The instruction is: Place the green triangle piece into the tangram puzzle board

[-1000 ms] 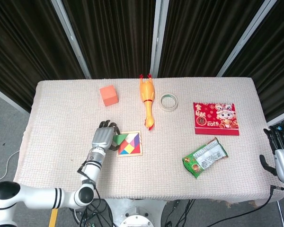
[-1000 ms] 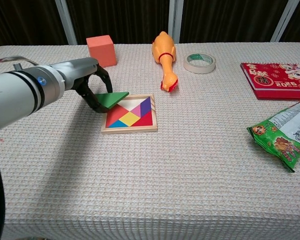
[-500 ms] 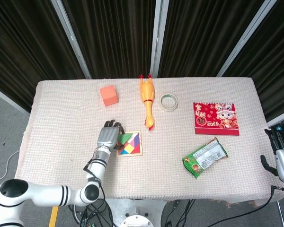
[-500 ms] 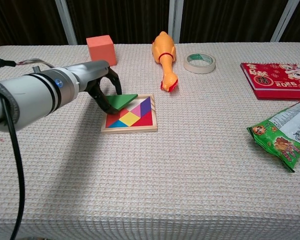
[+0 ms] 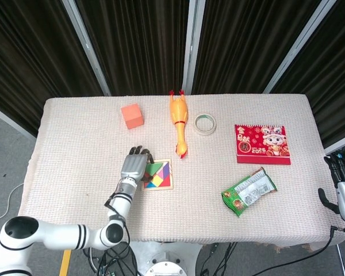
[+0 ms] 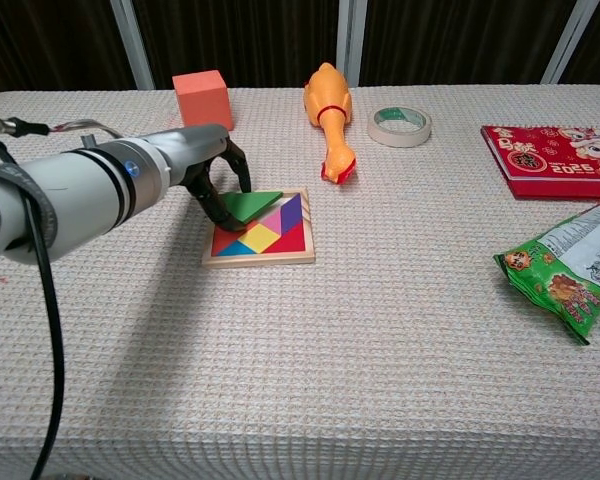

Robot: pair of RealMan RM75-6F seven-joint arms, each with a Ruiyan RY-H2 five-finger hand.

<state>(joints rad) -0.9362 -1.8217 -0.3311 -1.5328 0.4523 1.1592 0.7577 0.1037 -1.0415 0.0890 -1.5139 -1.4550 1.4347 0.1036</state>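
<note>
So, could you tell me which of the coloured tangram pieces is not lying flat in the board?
The green triangle piece: the left hand holds it tilted over the puzzle board's upper-left corner, while the other pieces lie flat inside.

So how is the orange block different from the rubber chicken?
The orange block is a plain cube with flat sides, while the rubber chicken is long and rounded. The block is one salmon-orange colour all over; the chicken is yellow-orange with red at both ends. The block sits squarely on one face; the chicken lies flat on the cloth. Both rest untouched near the far edge of the table.
</note>
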